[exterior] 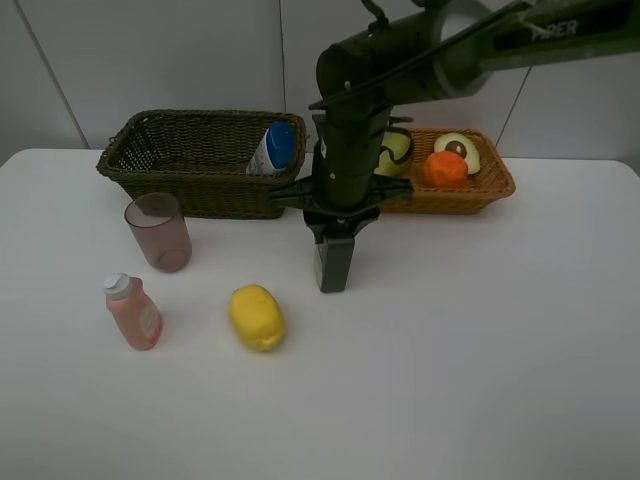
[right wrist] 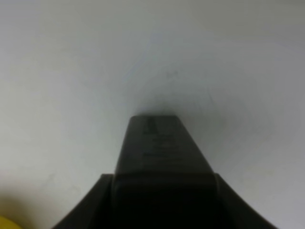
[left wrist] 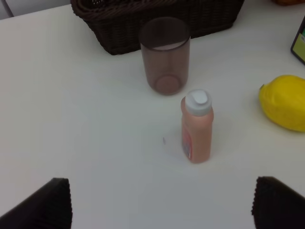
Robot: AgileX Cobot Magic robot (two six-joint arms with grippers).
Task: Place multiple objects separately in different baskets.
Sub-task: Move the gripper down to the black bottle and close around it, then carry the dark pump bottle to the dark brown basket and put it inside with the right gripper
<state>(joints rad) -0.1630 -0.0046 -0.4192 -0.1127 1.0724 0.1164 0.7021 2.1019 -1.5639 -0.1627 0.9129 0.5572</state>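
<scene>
My right gripper [exterior: 333,248] points down at the table's middle, shut on the dark box with a green label [exterior: 333,268], whose base is at the tabletop; the box fills the lower middle of the right wrist view [right wrist: 162,157]. The lemon [exterior: 257,317], pink bottle [exterior: 133,312] and pink cup [exterior: 158,232] stand on the table to its left. The white blue-capped bottle [exterior: 272,148] lies in the dark basket [exterior: 130,165]. The pear [exterior: 395,150], orange [exterior: 445,169] and avocado half [exterior: 458,148] lie in the light orange basket [exterior: 495,185]. My left gripper [left wrist: 162,202] is open, off in front of the pink bottle [left wrist: 196,126].
The right arm [exterior: 400,70] reaches across from the upper right and passes in front of the gap between the two baskets. The white table [exterior: 480,350] runs bare to the front and right. A wall stands behind the baskets.
</scene>
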